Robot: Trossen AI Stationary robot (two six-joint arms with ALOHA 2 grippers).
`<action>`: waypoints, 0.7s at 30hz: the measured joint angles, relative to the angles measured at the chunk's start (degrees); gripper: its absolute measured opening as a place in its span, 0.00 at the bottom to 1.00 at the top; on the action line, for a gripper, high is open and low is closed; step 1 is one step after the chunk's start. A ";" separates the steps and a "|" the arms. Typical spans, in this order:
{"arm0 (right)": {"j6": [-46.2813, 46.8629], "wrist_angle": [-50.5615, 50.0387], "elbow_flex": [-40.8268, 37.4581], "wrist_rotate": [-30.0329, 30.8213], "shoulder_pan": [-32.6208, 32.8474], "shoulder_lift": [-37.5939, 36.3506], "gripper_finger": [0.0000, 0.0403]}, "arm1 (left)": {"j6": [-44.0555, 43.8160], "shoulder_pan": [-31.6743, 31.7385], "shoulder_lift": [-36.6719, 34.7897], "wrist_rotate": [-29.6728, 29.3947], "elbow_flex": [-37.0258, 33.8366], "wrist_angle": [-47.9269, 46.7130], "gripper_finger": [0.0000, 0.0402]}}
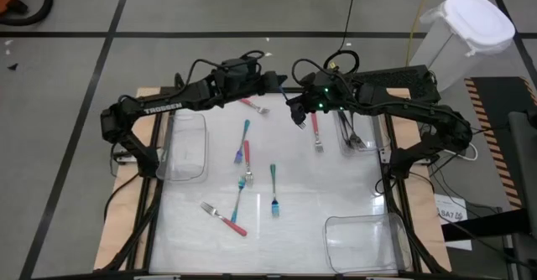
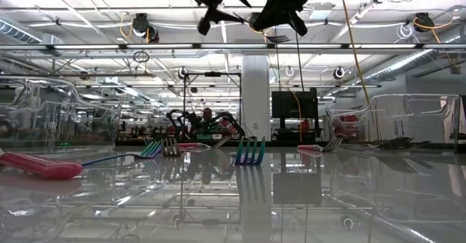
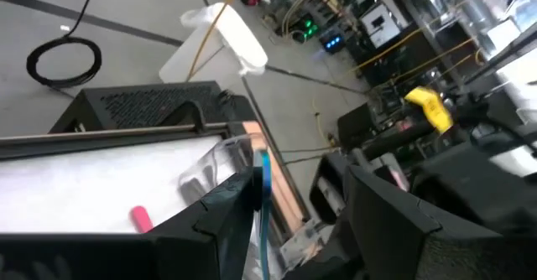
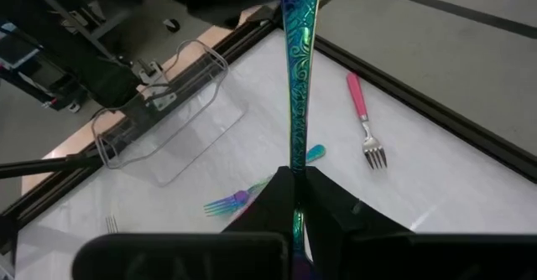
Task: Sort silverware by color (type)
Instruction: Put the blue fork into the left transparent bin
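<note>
A fork with a shimmering teal-blue handle (image 4: 300,104) is up in the air over the far middle of the bench (image 1: 336,196), pinched tight at one end by the right pincer (image 4: 295,175), whose two dark fingers are closed on it. Its free end reaches toward the left pincer (image 3: 302,175), which hangs just beside the right one; that pincer's fingers stand wide, and from its wrist camera the blue handle shows in the gap, close against one finger, though I cannot tell whether it actually touches. Below them the rest of the silverware lies scattered on the bench: a pink fork (image 1: 254,106) near the far edge under the left arm, another pink fork (image 1: 316,132) just under the right pincer, a teal fork (image 1: 244,136) at the middle, two more teal ones (image 1: 273,189) nearer the front, and a pink-handled fork (image 1: 226,219) lying aslant toward the front left. A few dark forks (image 1: 352,133) lie in a clear bin (image 1: 369,146) at the right side. A second clear bin (image 1: 185,146) sits at the left edge, and a third (image 1: 361,240) at the front right corner.
</note>
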 joint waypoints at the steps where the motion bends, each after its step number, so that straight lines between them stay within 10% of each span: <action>1: 0.00 0.04 0.00 0.00 0.00 0.00 0.02 | -0.25 0.01 -0.07 -0.18 0.05 0.01 0.46; 21: -0.44 -0.46 0.00 1.81 0.00 0.00 0.02 | -2.16 -0.10 0.04 -2.28 0.05 -1.30 0.38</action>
